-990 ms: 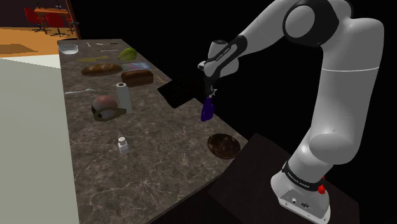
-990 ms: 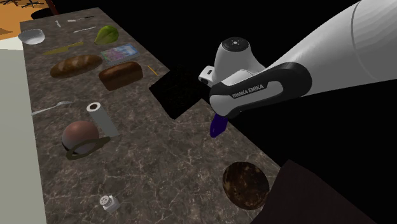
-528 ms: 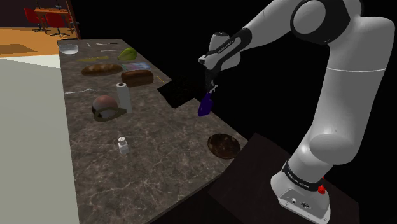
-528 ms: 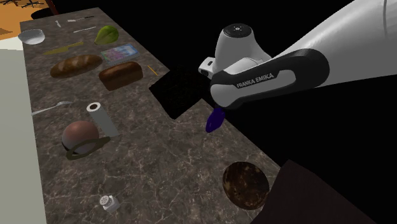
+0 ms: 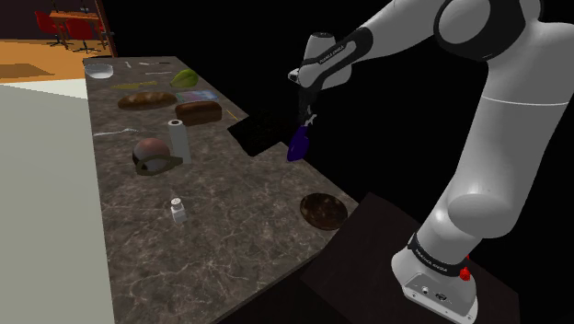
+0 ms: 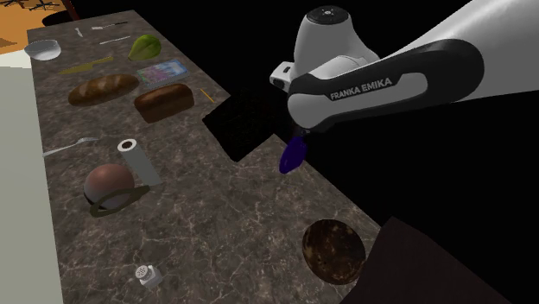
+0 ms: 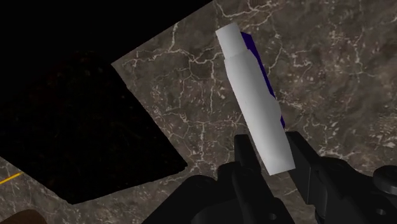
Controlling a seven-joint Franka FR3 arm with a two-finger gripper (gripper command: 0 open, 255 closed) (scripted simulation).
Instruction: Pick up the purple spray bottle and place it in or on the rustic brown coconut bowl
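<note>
Your hand [image 7: 272, 151] is clamped on the spray bottle [image 7: 253, 95]. In the wrist view the two fingers press one end of it from either side. The rest sticks out ahead of them at a tilt, with a pale face toward the camera and the purple body showing behind. Because it is gripped by one end, it dangles slantwise under the wrist in the shoulder view, clear of the bench [image 5: 212, 216] and touching nothing. It is in the air over the bench edge that faces the arm, just beside the corner of the black patch [image 5: 260, 132] set into the top.

The bowl [image 5: 324, 210] sits flat on the bench near that same edge, closer to the stand, well apart from the bottle and with nothing in it. I judge you are in the carry: the bottle is up but not yet placed. The height gives you room to cross without dragging.

With the grip at one end, the bottle may swing or slip, so travel gently. Bring it over the bowl's middle and lower it before letting go. The bowl looks shallow, so a long bottle will likely rest across its rim rather than sit inside.
</note>
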